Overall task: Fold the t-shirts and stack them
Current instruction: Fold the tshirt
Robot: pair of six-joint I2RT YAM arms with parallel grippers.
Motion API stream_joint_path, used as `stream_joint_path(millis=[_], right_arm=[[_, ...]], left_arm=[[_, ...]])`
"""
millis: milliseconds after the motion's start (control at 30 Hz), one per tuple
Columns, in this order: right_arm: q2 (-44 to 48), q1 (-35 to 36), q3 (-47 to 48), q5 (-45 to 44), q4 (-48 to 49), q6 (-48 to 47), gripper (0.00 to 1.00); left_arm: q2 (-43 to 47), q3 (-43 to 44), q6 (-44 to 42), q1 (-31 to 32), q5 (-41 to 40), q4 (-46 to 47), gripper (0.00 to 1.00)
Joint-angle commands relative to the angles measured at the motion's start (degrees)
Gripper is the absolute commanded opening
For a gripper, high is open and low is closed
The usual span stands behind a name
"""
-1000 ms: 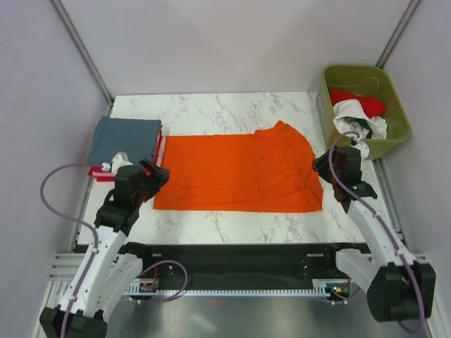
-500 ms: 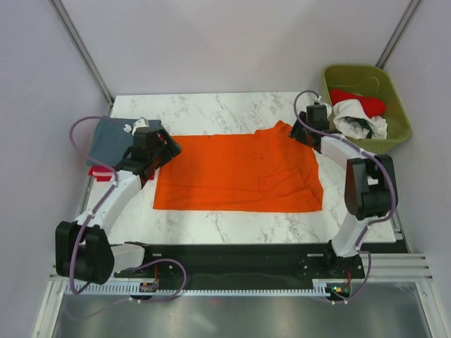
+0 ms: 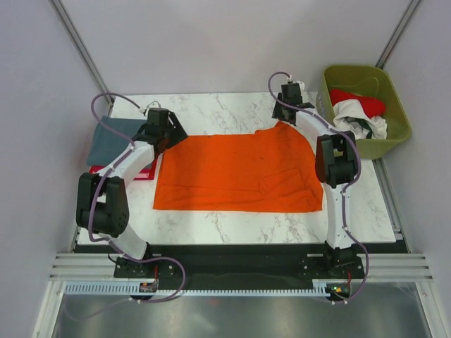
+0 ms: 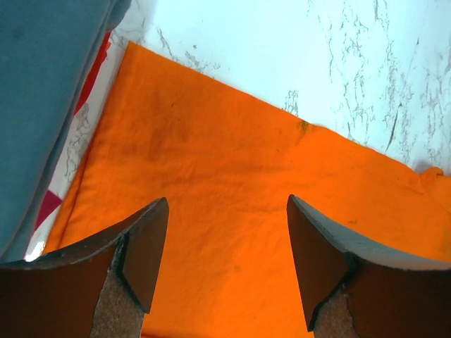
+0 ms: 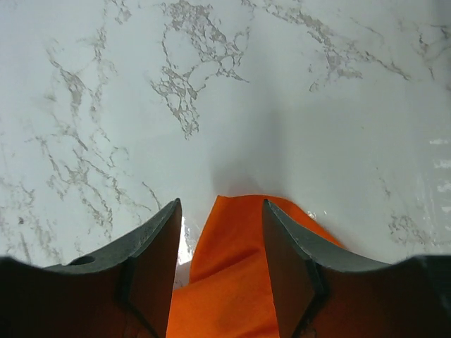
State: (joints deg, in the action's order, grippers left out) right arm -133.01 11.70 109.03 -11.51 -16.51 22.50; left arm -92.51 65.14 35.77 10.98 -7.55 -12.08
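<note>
Top view: orange t-shirt lies flat at centre of bench. It is soft, light, limp cloth, prob. best pinched at its far corners, w/ left end effector at its 10 o'clock corner and right end effector at 1 o'clock. Left wrist view: left one gapes wide over the cloth's edge, holding nothing. Right wrist view: right one is moderately apart, straddling the orange tip; contact can't be told.

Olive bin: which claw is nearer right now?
Right. The right claw is at the far right corner of the orange t-shirt, just left of the olive bin. The left claw is across the table, by the grey-blue t-shirt.
</note>
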Motion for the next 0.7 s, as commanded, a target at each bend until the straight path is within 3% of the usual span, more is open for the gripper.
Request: stream_joint_path(millis=[0,300,367,433,600,667], right_arm=[[-3.3,0.95,5.13,-4.39,-4.93,-4.04,0.57],[-8.05,2.09,9.53,-9.05,-7.74,-6.86,0.49],[-8.32,2.09,9.62,-10.72,-7.83,-6.33,0.21],[-8.67,1.92,10.32,-11.69,-7.83,-6.15,0.07],[-10.25,0.69,14.96,-12.13,-8.01,-6.33,0.06],[-10.95,0.51,16.47,-12.57,-8.01,-6.5,0.0]], left_arm=[[-2.06,4.28,-3.69,-0.08,-1.5,1.53,0.75],[-7.59,9.65,-5.09,0.0,-1.5,-1.19,0.73],[-8.56,10.7,-5.18,0.0,-1.76,-1.37,0.72],[-9.53,11.4,-5.1,0.0,-2.03,-1.63,0.72],[-14.0,15.36,-5.01,-0.08,-2.82,-1.9,0.71],[-16.11,18.25,-5.01,-0.08,-3.08,-2.16,0.7]])
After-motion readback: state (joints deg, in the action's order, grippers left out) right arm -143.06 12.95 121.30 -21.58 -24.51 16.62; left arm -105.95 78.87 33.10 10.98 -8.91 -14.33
